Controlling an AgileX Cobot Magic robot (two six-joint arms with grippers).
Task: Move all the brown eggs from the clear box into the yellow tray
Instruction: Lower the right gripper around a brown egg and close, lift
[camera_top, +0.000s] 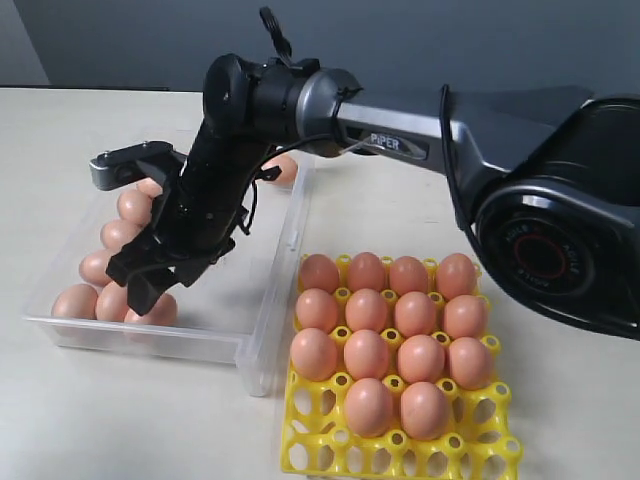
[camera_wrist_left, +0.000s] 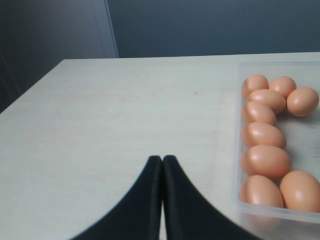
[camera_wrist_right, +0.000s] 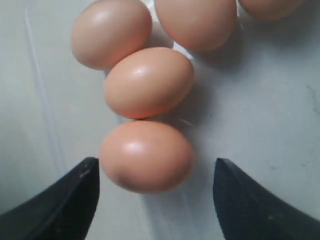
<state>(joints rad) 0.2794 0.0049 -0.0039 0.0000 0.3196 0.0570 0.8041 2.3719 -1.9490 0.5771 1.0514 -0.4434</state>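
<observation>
The clear box (camera_top: 262, 330) on the left holds several brown eggs (camera_top: 118, 234) along its left side and front corner. My right gripper (camera_top: 138, 283) reaches across into the box and hangs open just above them. In the right wrist view its fingers (camera_wrist_right: 80, 195) stand wide on either side of one egg (camera_wrist_right: 146, 156), not touching it. The yellow tray (camera_top: 303, 440) on the right carries several eggs (camera_top: 367, 352), with its front cups bare. My left gripper (camera_wrist_left: 162, 159) is shut on nothing over the bare table beside the box wall (camera_wrist_left: 237, 150). It does not show in the exterior view.
The right arm's dark body (camera_top: 560, 240) fills the right side above the tray. One egg (camera_top: 283, 168) lies at the box's far edge behind the arm. The box's right half shows bare floor (camera_top: 255, 270). The table's far edge (camera_wrist_left: 175, 56) meets a dark wall.
</observation>
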